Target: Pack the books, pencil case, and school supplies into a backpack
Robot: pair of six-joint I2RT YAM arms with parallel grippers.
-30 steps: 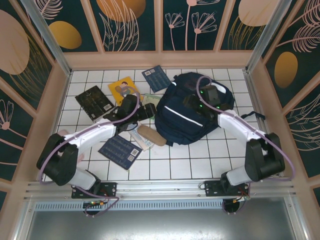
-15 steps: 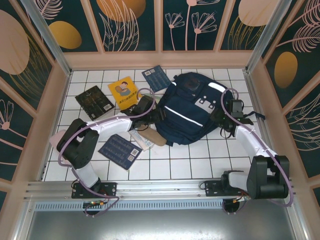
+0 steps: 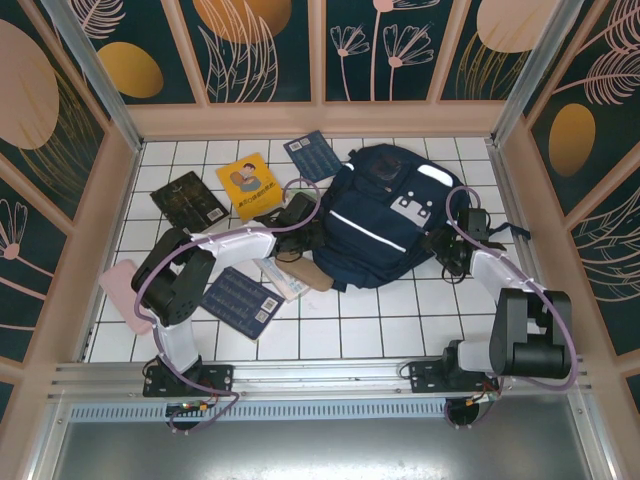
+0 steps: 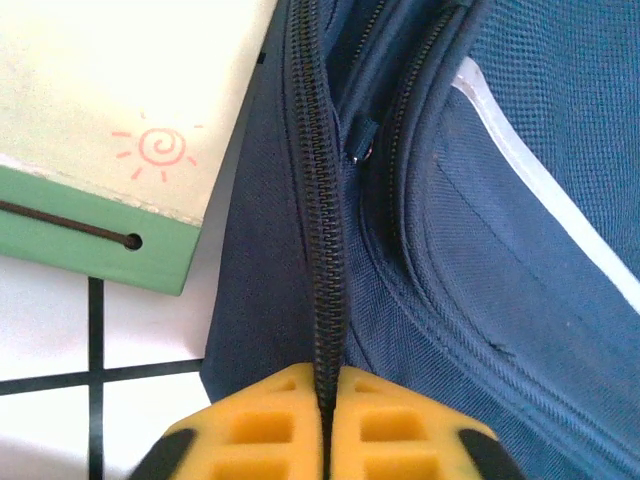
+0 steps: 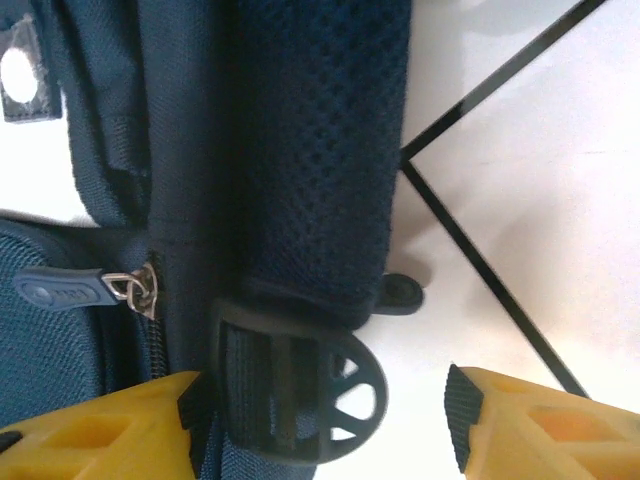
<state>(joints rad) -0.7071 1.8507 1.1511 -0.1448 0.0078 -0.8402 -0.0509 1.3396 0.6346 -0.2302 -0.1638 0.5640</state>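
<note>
The backpack (image 3: 385, 225) lies flat on the tiled table (image 3: 330, 330), right of centre, with the books and loose supplies beside it on the left.

The left gripper (image 4: 325, 400) has its jaws pressed together on the backpack's left edge, pinching the zipper track (image 4: 318, 200) itself. The small zipper pull (image 4: 360, 145) sits further along, outside the grip. The right gripper (image 5: 320, 415) stands spread at the opposite side, its jaws straddling a round black buckle (image 5: 300, 385) at the end of a mesh strap (image 5: 320, 150) without clamping it.

We see two risks here. With only the track pinched, any tug would likely drag the whole bag instead of opening it, and the bag could ride over the pale green box (image 4: 100, 130) lying just beside it. And if the right jaws close on the buckle, we would only take up strap slack, so the bag would not be anchored.

The long axis seems to run diagonally, near-left to far-right, across its white stripe (image 3: 368, 232). From above we cannot tell for sure which end is the top.
</note>
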